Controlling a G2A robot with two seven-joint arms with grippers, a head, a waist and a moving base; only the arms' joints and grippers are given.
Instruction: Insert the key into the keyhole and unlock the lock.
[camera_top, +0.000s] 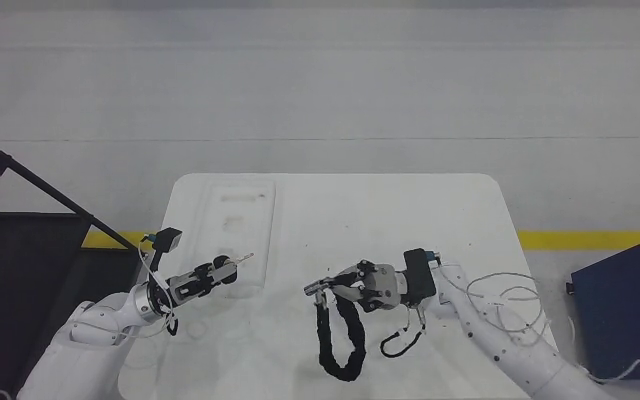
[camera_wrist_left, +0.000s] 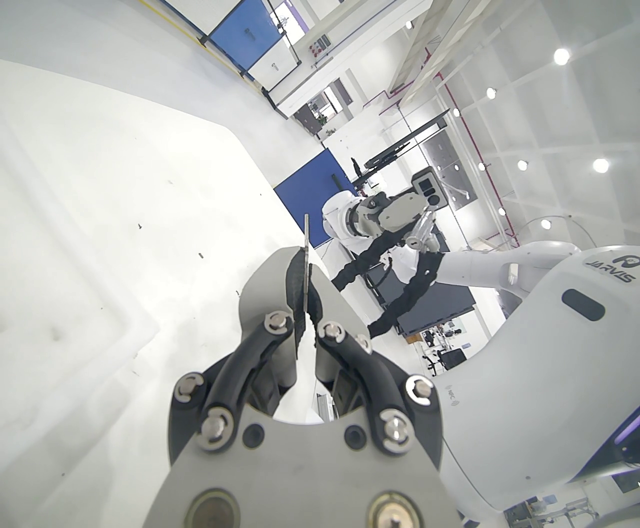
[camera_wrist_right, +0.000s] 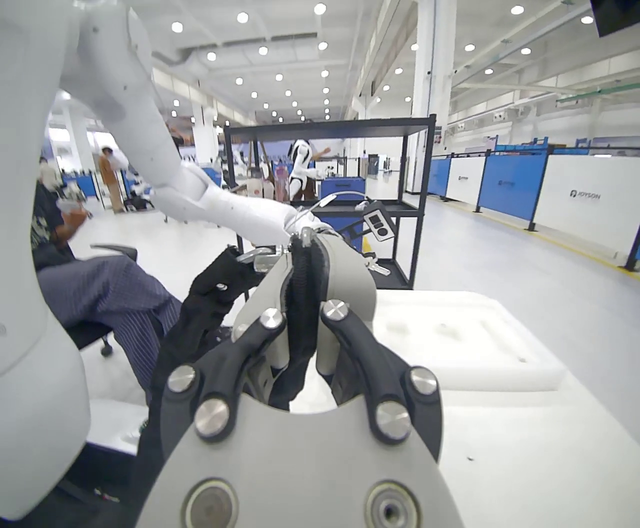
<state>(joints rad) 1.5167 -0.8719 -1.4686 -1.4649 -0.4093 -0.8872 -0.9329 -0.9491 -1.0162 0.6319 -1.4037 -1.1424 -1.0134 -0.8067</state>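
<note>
Aloft, left gripper (camera_wrist_left: 306, 274) pinches key (camera_wrist_left: 306, 233) — right gripper (camera_top: 343, 285) clamps lock (camera_top: 338, 350).

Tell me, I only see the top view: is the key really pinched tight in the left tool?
Observer: Yes. In the left wrist view the left tool is shut on the key, edge-on, with its thin blade poking out in front.
Operator: Can you see the keyhole?
Observer: Yes. The left wrist view shows a round keyhole at the end of the lock, turned toward the left tool.
Operator: What does the right tool grab?
Observer: In the right wrist view the right tool is shut on the lock's black cable, with the metal end sticking out beside it.
</note>
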